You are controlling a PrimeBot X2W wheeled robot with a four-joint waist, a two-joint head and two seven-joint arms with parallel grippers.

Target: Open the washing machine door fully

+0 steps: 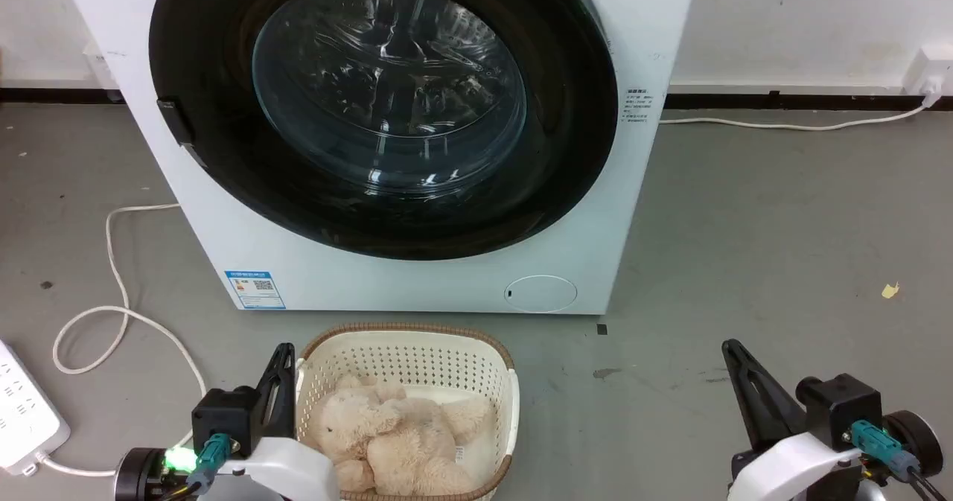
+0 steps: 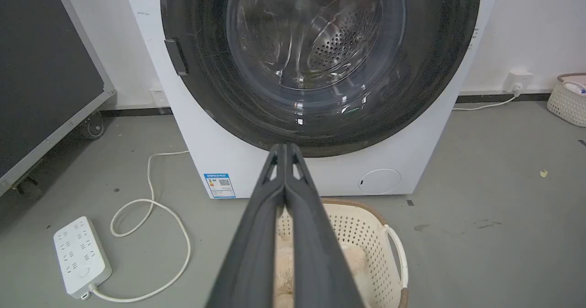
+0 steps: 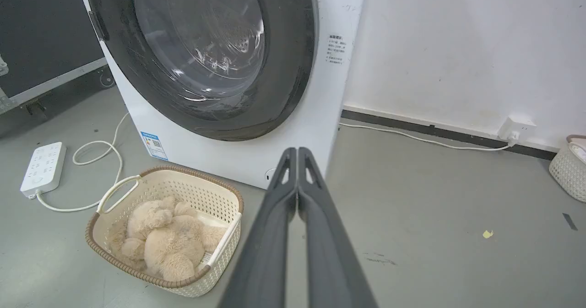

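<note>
The washing machine [image 1: 417,285] [image 2: 215,161] [image 3: 297,129] is a white front-loader standing straight ahead on the grey floor. Its washing machine door [image 1: 573,129] [image 2: 435,70] [image 3: 293,61], a wide glossy black ring around a bulging glass window, lies flush against the front, with a small black latch tab at its left rim. My left gripper [image 1: 284,350] [image 2: 284,147] is shut and empty, low at the left beside the basket, well short of the door. At the lower right my right gripper [image 1: 730,346] [image 3: 297,150] hangs over bare floor, also shut and empty.
A cream laundry basket [image 1: 417,348] [image 3: 192,193] holding a beige plush toy [image 1: 402,434] sits on the floor right before the machine. A white power strip [image 2: 80,255] and looped cable [image 1: 112,307] lie at the left. A black wheeled case [image 2: 41,70] stands far left; another basket [image 3: 567,170] far right.
</note>
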